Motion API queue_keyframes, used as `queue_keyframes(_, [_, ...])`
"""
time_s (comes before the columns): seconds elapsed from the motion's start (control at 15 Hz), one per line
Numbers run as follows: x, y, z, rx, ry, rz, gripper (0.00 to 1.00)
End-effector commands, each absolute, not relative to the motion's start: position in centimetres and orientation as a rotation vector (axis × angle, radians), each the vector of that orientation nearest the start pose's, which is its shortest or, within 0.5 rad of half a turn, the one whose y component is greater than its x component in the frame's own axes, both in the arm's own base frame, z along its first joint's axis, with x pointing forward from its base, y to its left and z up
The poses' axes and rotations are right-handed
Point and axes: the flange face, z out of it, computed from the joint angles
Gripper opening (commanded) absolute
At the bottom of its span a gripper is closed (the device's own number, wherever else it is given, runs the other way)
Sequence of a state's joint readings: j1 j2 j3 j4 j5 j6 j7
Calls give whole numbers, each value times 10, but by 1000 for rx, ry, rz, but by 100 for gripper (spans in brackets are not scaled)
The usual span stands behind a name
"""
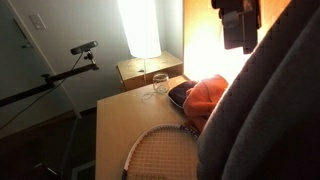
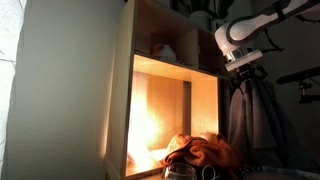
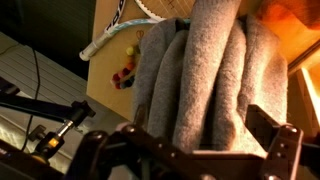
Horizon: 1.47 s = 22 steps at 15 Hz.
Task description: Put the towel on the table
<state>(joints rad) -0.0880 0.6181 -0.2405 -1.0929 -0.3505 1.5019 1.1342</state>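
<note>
Wrist view shows my tool (image 3: 203,140) spread as wide as it goes. Its jaws stand either side of the bunched towel (image 3: 200,70) and, as far as I can tell, are not pinching it. The towel hangs in thick folds and is not lying on the bench (image 1: 120,120), whose top carries a racket (image 1: 160,150) and an orange cloth (image 1: 208,95). I judge the task barely begun: gripping, carrying across and laying the towel down are all left to do.
</note>
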Motion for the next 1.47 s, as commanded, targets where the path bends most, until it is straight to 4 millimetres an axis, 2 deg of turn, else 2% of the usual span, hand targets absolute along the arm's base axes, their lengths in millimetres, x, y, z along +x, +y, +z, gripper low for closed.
queue_keyframes(0.0, [677,-219,472,1864,-1768,95,100])
queue_keyframes(0.6, [684,-225,460,1721,-1805,178,100])
queue_keyframes(1.07, [691,-227,454,1716,-1790,199,100])
queue_keyframes(1.13, [692,-227,454,1712,-1795,214,75])
queue_keyframes(1.2, [692,-227,454,1713,-1800,212,72])
queue_keyframes(1.4, [693,-227,458,1739,-1806,218,49])
